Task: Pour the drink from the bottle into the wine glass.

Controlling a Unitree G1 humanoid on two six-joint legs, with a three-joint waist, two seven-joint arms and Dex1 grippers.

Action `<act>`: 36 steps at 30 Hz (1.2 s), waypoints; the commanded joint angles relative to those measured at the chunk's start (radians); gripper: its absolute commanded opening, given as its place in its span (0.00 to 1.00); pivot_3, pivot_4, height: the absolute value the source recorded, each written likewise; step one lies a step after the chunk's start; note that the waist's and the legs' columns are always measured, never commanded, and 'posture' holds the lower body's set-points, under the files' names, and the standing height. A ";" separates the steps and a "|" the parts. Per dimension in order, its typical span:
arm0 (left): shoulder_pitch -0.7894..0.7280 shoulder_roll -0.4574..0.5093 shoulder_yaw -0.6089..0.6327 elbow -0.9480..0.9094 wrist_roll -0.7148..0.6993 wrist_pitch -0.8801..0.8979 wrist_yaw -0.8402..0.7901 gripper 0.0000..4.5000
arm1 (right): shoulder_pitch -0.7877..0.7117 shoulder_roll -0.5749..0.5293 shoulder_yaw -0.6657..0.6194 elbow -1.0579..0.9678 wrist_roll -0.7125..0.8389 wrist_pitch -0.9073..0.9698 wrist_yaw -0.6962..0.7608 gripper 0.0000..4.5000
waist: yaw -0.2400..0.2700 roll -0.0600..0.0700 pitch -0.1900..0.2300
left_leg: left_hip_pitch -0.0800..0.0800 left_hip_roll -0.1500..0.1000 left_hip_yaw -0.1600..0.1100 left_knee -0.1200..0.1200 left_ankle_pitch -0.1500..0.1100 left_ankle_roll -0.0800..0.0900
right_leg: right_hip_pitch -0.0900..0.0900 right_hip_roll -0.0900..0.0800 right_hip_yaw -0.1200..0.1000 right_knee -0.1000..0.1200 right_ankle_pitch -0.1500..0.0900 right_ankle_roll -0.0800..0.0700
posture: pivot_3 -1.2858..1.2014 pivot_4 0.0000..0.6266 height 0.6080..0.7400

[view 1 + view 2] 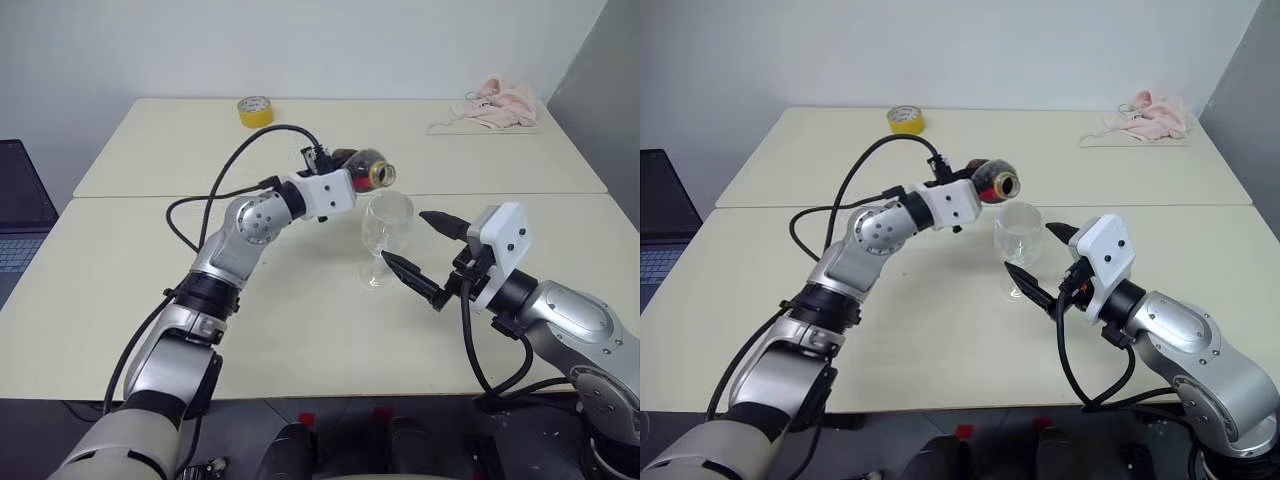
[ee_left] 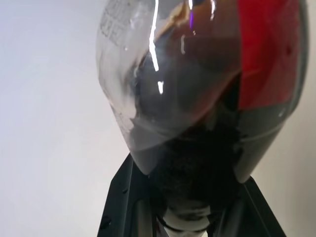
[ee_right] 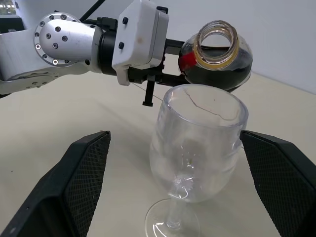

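The bottle, a small squat clear plastic one with a round body and a red label, is up in the air, tipped roughly on its side with its uncapped mouth just above the rim of the wine glass, over the far edge of the bowl. Largest first: two cream rectangular tables pushed edge to edge carry everything. The left gripper is clenched on the bottle's body from behind. The right gripper is held up above the near table with its black fingers spread wide, released, either side of the glass and apart from it. The wine glass, clear, stemmed, round-footed, stands upright on the near table, bowl looks empty, though glare makes that hard to be sure. The drink, dark brown, nearly black, pools in the bottle's lower side. On the far table: a crumpled pink cloth at the right, a yellow tape roll left of centre.
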 commanded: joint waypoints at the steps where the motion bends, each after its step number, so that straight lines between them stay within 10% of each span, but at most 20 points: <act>1: -0.053 0.013 0.015 -0.015 0.016 -0.046 0.043 0.17 | -0.018 0.003 -0.006 -0.019 0.005 -0.004 0.000 1.00 | 0.000 0.000 0.000 | 0.000 0.000 0.000 0.000 0.000 0.000 | 0.000 0.000 0.000 0.000 0.000 0.000 | 0.52 0.24 1.00; 36: -0.107 0.037 -0.012 0.048 0.171 -0.184 0.171 0.17 | -0.028 0.036 0.020 -0.037 0.009 0.018 -0.018 1.00 | 0.000 0.000 0.000 | 0.000 0.000 0.000 0.000 0.000 0.000 | -0.001 0.000 0.000 0.000 0.000 0.000 | 0.52 0.24 1.00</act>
